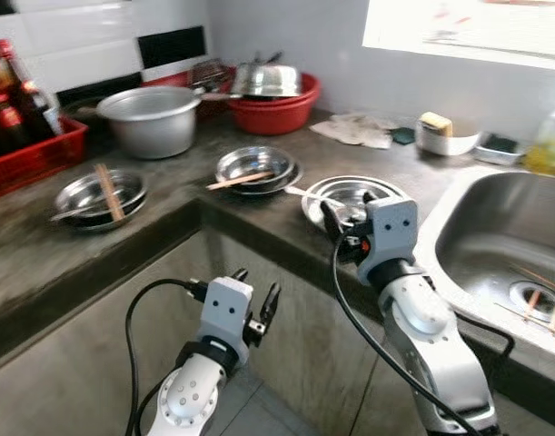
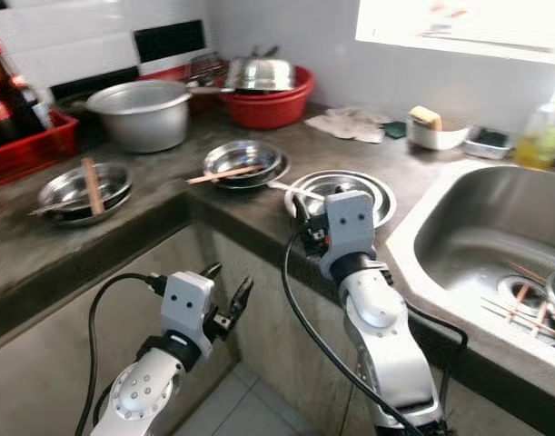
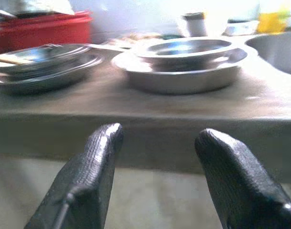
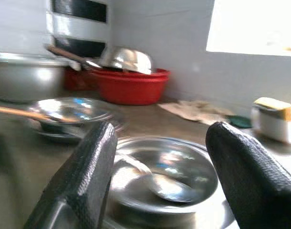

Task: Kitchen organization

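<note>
A shiny round steel bowl [image 4: 166, 179] with a metal spoon [image 4: 155, 183] inside sits on a steel plate near the front edge of the grey stone worktop [image 1: 168, 232], beside the steel sink [image 1: 500, 236]. The right gripper [image 4: 159, 181] hovers just in front of the bowl, its black fingers [image 4: 83, 176] spread wide, touching nothing. The left gripper [image 1: 257, 304] hangs in front of the worktop edge, fingers wide and empty.

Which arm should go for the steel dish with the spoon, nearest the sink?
Right. The right gripper hovers open at the counter edge just above that steel dish, spoon inside. The left gripper is open in front of the counter.
</note>
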You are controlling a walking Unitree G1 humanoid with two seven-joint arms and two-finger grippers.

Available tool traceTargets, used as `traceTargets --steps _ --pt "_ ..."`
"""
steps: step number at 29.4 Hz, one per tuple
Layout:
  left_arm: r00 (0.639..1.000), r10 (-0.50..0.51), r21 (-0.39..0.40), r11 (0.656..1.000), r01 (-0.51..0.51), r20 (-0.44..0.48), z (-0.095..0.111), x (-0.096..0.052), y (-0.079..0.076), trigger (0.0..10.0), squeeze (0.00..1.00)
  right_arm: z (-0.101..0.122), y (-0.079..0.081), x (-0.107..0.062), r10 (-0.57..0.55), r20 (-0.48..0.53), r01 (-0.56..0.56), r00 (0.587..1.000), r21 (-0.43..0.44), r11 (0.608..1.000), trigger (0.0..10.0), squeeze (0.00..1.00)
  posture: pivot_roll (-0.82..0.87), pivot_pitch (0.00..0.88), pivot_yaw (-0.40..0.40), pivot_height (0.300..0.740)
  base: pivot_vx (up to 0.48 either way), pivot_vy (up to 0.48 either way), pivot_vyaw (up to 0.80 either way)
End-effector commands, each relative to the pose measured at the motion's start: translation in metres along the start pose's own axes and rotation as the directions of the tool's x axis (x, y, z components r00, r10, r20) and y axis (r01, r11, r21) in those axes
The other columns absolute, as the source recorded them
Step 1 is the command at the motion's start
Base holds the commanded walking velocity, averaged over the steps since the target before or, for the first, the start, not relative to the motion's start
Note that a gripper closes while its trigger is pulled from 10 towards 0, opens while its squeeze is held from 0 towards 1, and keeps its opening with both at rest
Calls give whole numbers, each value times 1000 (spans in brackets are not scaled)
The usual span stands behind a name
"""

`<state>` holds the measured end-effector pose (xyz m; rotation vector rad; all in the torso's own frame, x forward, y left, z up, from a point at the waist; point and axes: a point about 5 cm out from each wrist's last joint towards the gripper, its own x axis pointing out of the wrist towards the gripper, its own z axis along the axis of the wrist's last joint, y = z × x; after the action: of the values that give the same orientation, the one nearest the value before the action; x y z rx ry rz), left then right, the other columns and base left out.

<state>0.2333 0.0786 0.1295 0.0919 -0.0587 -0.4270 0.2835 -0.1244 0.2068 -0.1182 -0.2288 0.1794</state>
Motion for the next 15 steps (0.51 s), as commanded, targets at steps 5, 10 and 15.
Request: traceTargets --steps 5,10,15 --pt "1000 7 7 1000 -7 1 2 0 2 10000 0 8 8 8 57 40 -54 998 -52 997 10000 0 -19 38 9 740 0 0 800" --pt "1000 7 5 1000 -7 -1 1 -1 2 10000 0 10 7 13 57 39 -55 998 -49 997 10000 0 -15 41 7 740 0 0 388" --pt "1000 6 3 1000 -6 -4 1 -1 1 10000 0 8 5 27 76 -9 -77 997 -151 986 10000 0 -16 49 5 740 0 0 0"
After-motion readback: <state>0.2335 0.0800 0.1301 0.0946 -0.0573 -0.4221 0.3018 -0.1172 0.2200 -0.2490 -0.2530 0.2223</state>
